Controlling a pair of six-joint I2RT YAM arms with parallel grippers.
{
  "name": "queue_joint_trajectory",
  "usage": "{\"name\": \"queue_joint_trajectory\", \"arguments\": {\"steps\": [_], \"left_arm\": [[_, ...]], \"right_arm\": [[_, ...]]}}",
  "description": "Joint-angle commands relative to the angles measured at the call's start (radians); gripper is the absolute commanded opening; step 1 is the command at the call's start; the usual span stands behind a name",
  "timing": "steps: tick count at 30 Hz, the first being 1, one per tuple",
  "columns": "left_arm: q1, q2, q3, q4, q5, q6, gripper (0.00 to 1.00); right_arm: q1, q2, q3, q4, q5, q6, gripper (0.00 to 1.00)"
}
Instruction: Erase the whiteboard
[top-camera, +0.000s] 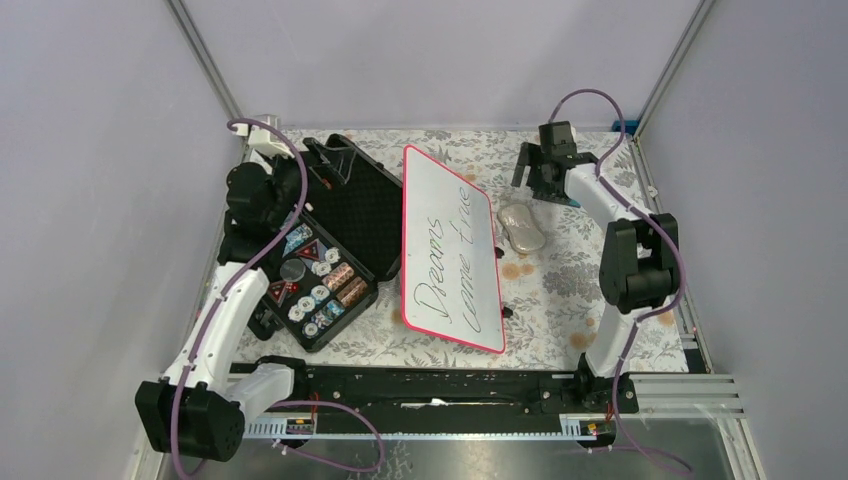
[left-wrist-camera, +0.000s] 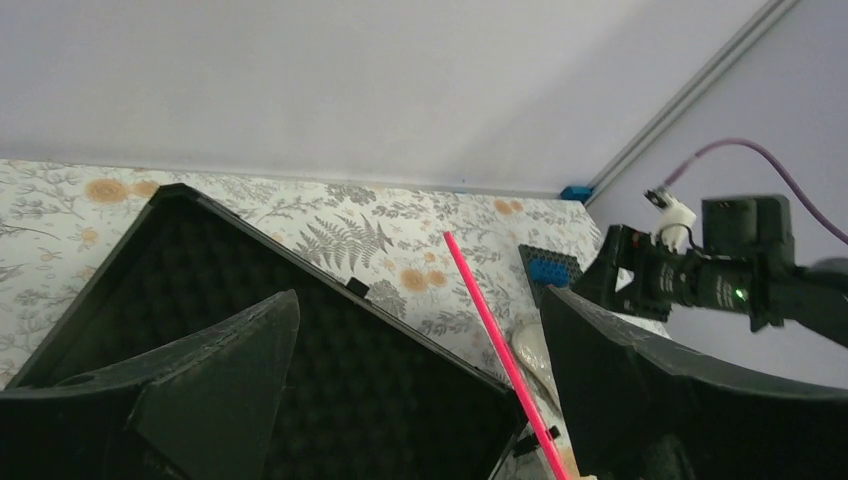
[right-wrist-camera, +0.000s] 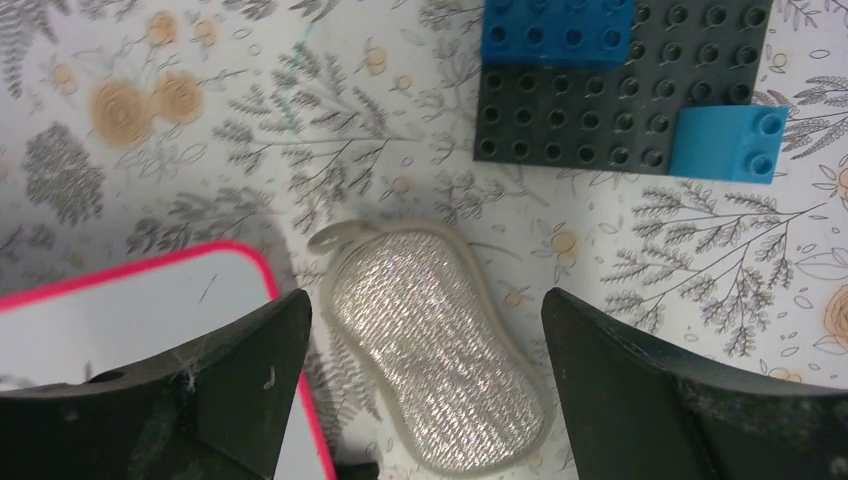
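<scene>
The whiteboard (top-camera: 450, 250) lies mid-table with a red-pink rim and black handwriting on it. Its left edge rests against the open black case. One of its corners (right-wrist-camera: 130, 310) shows in the right wrist view, and its rim (left-wrist-camera: 495, 340) appears as a pink line in the left wrist view. A silvery grey scrub pad (top-camera: 522, 228) lies on the cloth just right of the board's far end. My right gripper (top-camera: 540, 185) hovers open above the pad (right-wrist-camera: 440, 350) and holds nothing (right-wrist-camera: 420, 300). My left gripper (top-camera: 295, 180) is open and empty over the case lid (left-wrist-camera: 418, 300).
The black foam-lined case (top-camera: 345, 225) lies open at the left, its tray (top-camera: 315, 285) full of small parts. A dark brick plate with blue bricks (right-wrist-camera: 620, 90) sits at the back right. Brown stains (top-camera: 518, 268) mark the floral cloth. A black rail (top-camera: 430, 385) runs along the near edge.
</scene>
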Motion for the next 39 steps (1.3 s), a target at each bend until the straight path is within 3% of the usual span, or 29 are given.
{"name": "queue_joint_trajectory", "arguments": {"steps": [1, 9, 15, 24, 32, 37, 39], "left_arm": [[-0.021, 0.025, 0.035, 0.048, 0.057, 0.026, 0.99], [-0.037, 0.058, 0.038, 0.049, 0.092, 0.019, 0.99], [-0.042, 0.084, 0.039, 0.059, 0.13, 0.008, 0.99], [-0.058, 0.1, 0.051, 0.035, 0.133, 0.028, 0.99], [-0.074, 0.103, 0.056, 0.023, 0.129, 0.035, 0.99], [-0.086, 0.106, 0.065, 0.009, 0.123, 0.038, 0.99], [-0.088, 0.117, 0.072, 0.004, 0.132, 0.039, 0.99]], "right_arm": [[-0.032, 0.077, 0.107, -0.092, -0.021, -0.013, 0.86], [-0.134, 0.119, -0.018, -0.006, -0.251, -0.042, 0.72], [-0.158, 0.115, -0.117, 0.123, -0.397, -0.023, 0.74], [-0.177, 0.143, -0.15, 0.167, -0.465, -0.01, 0.68], [-0.145, 0.161, -0.155, 0.172, -0.389, -0.021, 0.64], [-0.094, 0.197, -0.115, 0.114, -0.2, -0.06, 0.63], [-0.084, 0.21, -0.11, 0.097, -0.147, -0.071, 0.59]]}}
